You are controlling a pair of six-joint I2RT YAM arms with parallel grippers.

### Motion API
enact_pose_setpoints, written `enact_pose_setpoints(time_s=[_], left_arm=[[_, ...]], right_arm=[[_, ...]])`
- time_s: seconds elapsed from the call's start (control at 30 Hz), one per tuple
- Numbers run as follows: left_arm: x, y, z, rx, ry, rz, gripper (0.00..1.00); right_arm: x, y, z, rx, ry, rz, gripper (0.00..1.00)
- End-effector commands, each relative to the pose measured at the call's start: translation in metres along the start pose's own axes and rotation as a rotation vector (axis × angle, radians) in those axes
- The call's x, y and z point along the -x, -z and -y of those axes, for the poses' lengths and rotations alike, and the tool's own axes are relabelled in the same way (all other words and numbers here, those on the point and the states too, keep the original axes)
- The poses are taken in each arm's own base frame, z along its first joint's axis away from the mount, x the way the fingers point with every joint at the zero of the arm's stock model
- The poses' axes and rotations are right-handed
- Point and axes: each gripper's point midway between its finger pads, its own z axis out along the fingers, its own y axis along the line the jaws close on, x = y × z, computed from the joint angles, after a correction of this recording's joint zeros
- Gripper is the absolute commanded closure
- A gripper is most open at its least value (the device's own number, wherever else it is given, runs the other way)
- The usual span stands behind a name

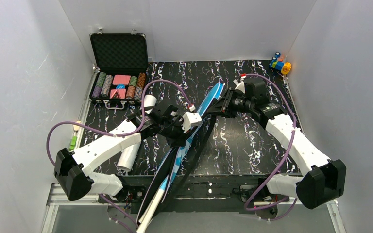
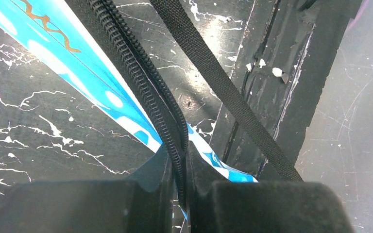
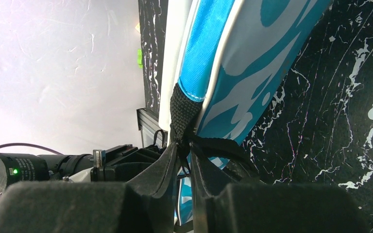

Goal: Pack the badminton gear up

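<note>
Bright, even light, soft shadows. The white panel wall [image 3: 53, 63] washes out at upper left of the right wrist view; black gripper fingers [image 2: 92, 204] blur along both wrist views' lower edges

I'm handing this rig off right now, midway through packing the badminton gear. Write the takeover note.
Left gripper: shut on the black zipper edge of the blue racket-shaped bag, about mid-length.
Right gripper: slightly open around the black webbing tab at the bag's far end.
The bag is held up diagonally above the black marbled table. A white handle sticks out at its near end.
The long white tube lies on the table under the left arm, unpacked.
No shuttlecocks are in view.
Left to do: the zip (how far it is closed can't be told) and the tube.
</note>
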Motion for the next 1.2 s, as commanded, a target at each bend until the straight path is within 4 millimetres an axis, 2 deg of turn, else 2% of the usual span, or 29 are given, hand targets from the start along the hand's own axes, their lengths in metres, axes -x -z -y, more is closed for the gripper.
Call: enact_pose_setpoints(time_s=[0.0,0.23,0.73,0.83,0.93,1.07,1.17], left_arm=[[0.038,0.022,0.008,-0.011,-0.078,0.130,1.00],[0.038,0.022,0.009,-0.017,-0.075,0.131,1.00],[0.039,0.023,0.010,-0.024,-0.072,0.136,1.00],[0.040,0.022,0.010,-0.024,-0.071,0.136,1.00],[0.040,0.022,0.010,-0.025,-0.070,0.135,1.00],[0.038,0.019,0.007,-0.016,-0.066,0.125,1.00],[0.039,0.016,0.003,0.001,-0.069,0.120,1.00]], right_arm=[[-0.003,0.009,-0.014,0.065,0.027,0.008,0.79],[-0.004,0.009,-0.013,0.065,0.024,0.008,0.70],[0.000,0.010,-0.013,0.057,0.025,0.028,0.62],[0.000,0.010,-0.013,0.057,0.024,0.030,0.69],[0.000,0.012,-0.015,0.067,0.030,0.037,0.87],[-0.003,0.015,-0.019,0.090,0.032,0.028,0.95],[-0.012,0.016,-0.023,0.138,0.002,-0.008,0.96]])
